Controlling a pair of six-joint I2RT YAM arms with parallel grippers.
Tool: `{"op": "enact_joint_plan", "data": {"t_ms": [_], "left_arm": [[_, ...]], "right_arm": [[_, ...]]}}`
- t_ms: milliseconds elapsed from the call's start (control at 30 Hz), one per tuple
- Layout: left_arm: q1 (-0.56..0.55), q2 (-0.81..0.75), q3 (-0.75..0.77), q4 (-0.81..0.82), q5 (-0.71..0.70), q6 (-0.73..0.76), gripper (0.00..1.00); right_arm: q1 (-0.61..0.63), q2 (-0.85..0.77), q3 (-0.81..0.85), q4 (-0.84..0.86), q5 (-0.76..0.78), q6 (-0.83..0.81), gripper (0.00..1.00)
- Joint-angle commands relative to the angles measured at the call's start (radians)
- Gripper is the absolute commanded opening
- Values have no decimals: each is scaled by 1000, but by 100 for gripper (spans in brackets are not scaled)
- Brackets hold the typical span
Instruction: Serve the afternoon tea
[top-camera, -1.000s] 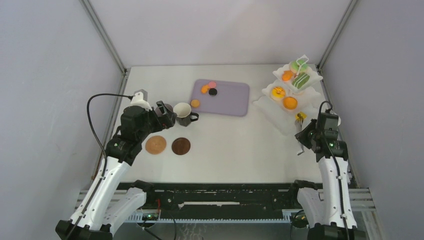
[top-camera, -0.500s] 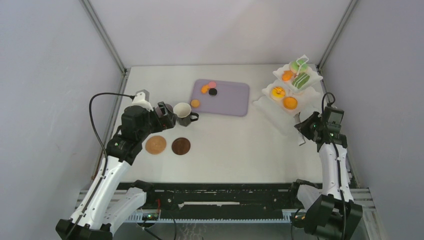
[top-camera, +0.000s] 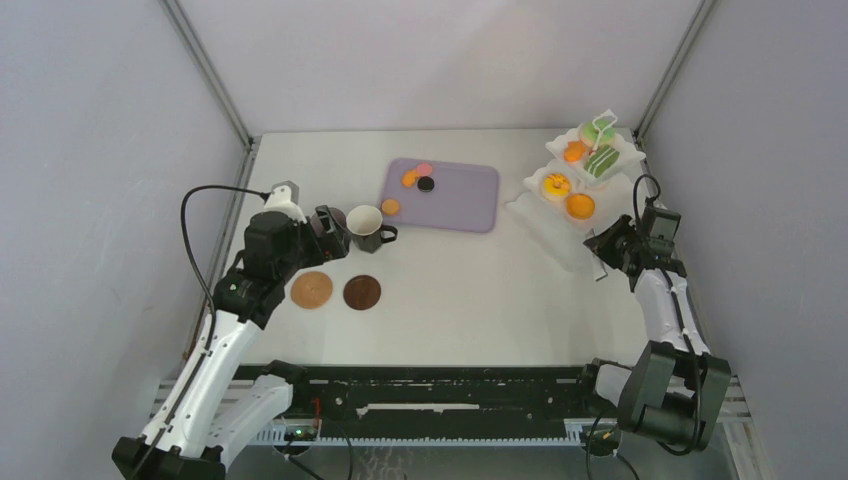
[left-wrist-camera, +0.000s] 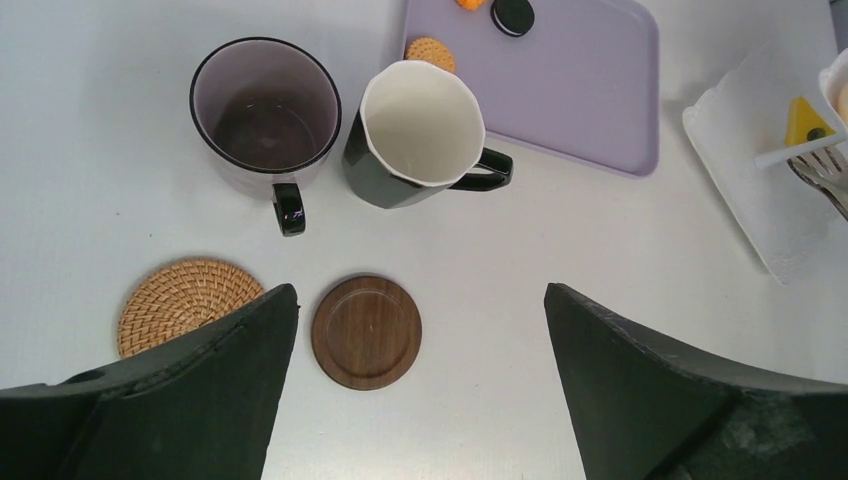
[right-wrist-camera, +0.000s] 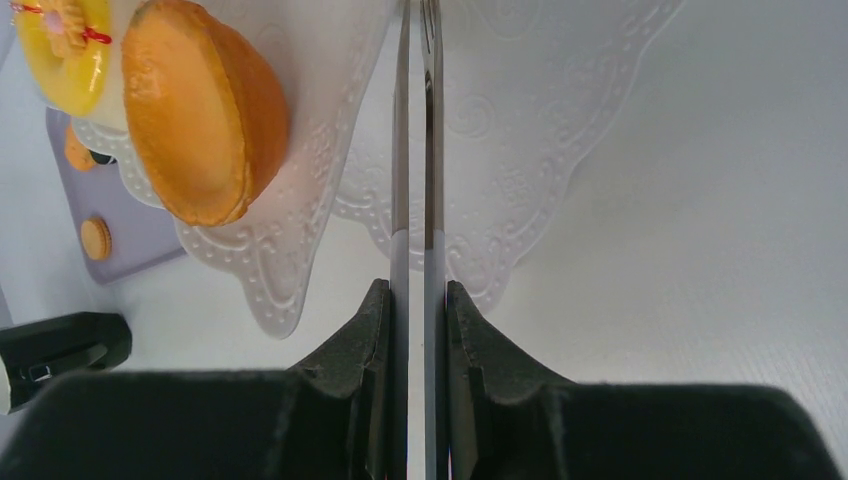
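A mauve mug (left-wrist-camera: 265, 115) and a dark mug with a white inside (left-wrist-camera: 415, 130) stand upright side by side, left of the lilac tray (top-camera: 460, 200). In front of them lie a woven coaster (left-wrist-camera: 185, 300) and a dark wooden coaster (left-wrist-camera: 366, 332), both bare. My left gripper (left-wrist-camera: 420, 300) hovers open above the coasters, holding nothing. My right gripper (right-wrist-camera: 417, 290) is shut on the long white tongs (right-wrist-camera: 417, 150), whose closed arms point at the lowest tier of the white stand (right-wrist-camera: 520, 120). An orange sweet (right-wrist-camera: 205, 110) and a yellow doughnut (right-wrist-camera: 60, 50) sit on that stand.
On the tray lie a black macaron (left-wrist-camera: 512, 15) and several small orange and pink sweets (top-camera: 410, 178); one orange biscuit (left-wrist-camera: 431, 50) sits at its near-left corner. The stand (top-camera: 580, 185) fills the back right corner, by the enclosure wall. Green sweets (top-camera: 600, 160) top it.
The right arm has swung back and down towards the stand, carrying the tongs with it. The left arm and the mugs have not moved.
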Motion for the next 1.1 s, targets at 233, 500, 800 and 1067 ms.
{"op": "enact_joint_plan", "data": {"t_ms": [233,500,800,1067], "left_arm": [[14,37,70,38,-1,19,97],[13,42,70,39,4,18,97],[13,44,81,34,15,17,97],[14,22,70,33,24,7,97]], "right_arm": [[-6,37,-52,244,-39,-45,0],[-6,81,-59,338,-61,-25,0],[-6,74,-56,307,-52,-17,38],[-5,31,-59,283,-58,-14,45]]}}
